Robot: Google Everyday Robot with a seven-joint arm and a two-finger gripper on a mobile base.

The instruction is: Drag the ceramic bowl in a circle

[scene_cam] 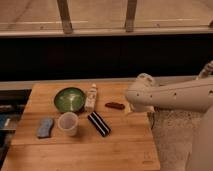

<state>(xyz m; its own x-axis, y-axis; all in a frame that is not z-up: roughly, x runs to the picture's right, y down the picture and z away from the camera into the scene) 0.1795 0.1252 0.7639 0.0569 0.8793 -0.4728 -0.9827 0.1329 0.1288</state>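
Ceramic bowl (69,99); bottle (91,96) beside; cup (68,123) near | gripper (128,107) at table (100,150) edge, state unclear

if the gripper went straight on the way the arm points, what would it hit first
The gripper is over the table's right side, pointing left. First in line looks like the small brown bar, then the bottle, only then the bowl. Its height is unclear, so it may pass above.
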